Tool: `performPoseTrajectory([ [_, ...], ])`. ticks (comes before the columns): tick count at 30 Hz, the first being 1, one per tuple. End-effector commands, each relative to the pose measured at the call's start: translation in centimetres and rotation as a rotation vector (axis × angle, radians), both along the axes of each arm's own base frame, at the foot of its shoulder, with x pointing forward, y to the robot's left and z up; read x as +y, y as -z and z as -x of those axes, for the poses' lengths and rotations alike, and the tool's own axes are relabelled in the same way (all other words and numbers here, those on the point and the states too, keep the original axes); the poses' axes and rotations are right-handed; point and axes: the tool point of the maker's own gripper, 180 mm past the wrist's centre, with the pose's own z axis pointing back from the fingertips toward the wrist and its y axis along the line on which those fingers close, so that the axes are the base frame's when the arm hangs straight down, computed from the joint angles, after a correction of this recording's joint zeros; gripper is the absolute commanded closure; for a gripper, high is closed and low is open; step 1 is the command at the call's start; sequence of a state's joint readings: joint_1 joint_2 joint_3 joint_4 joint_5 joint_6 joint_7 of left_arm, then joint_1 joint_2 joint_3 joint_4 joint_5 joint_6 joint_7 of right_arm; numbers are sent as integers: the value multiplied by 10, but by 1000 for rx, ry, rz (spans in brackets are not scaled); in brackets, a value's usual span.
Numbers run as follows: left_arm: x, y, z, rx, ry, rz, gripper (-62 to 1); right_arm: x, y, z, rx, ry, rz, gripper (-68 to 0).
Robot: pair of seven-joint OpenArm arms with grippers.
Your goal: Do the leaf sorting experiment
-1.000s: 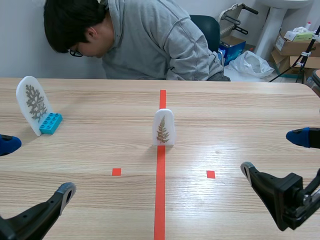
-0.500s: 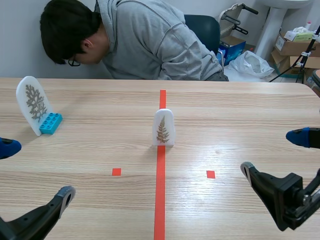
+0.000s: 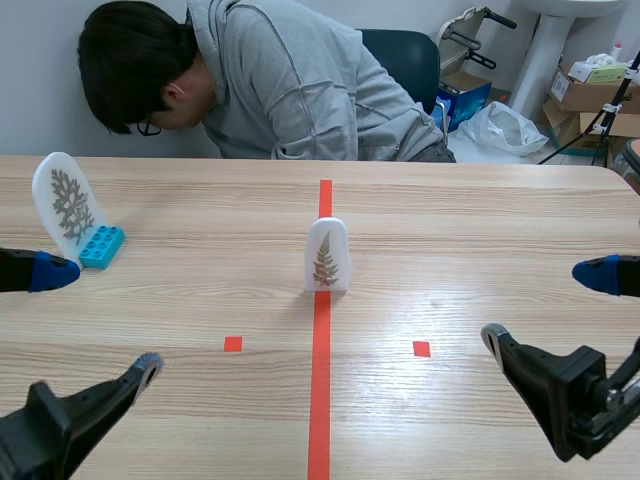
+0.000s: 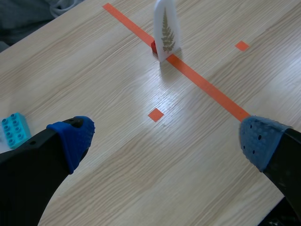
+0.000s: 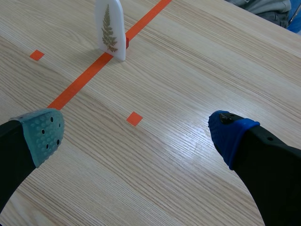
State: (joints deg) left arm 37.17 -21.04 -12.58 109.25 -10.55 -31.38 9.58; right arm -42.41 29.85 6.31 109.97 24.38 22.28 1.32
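We are holding the left gripper (image 3: 98,320) and right gripper (image 3: 541,305) with jaws apart. The card (image 3: 327,255) is standing upright at 12 o'clock, leaf tip up, facing us.

From your seat between the arms, the centre leaf card (image 3: 326,255) stands upright at twelve o'clock, on the tape line (image 3: 319,380) that runs away from you along the table (image 3: 480,220). The second leaf card (image 3: 66,208) is at ten o'clock, tilted, with the toy brick (image 3: 101,246) against its base on the right. Your left gripper (image 3: 100,320) is at eight o'clock and your right gripper (image 3: 544,305) at four, the right one well apart from the cards. A person (image 3: 270,80) leans behind the far edge at eleven o'clock.
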Motion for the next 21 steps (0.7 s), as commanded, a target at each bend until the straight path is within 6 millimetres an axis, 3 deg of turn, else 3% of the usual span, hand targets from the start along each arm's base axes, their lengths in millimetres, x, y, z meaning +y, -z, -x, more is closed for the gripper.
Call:
performPoseTrajectory([
  [1, -2, 4, -10, -12, 27, 24, -623, 1, -9, -5, -33, -1, -6, -638],
  [8, -11, 42, -63, 15, 111, 29, -623, 0, -8, -5, -30, -1, -4, -638],
  [21, -98, 73, -149, 13, 282, -13, -623, 0, -8, -5, -27, 0, -2, -638],
])
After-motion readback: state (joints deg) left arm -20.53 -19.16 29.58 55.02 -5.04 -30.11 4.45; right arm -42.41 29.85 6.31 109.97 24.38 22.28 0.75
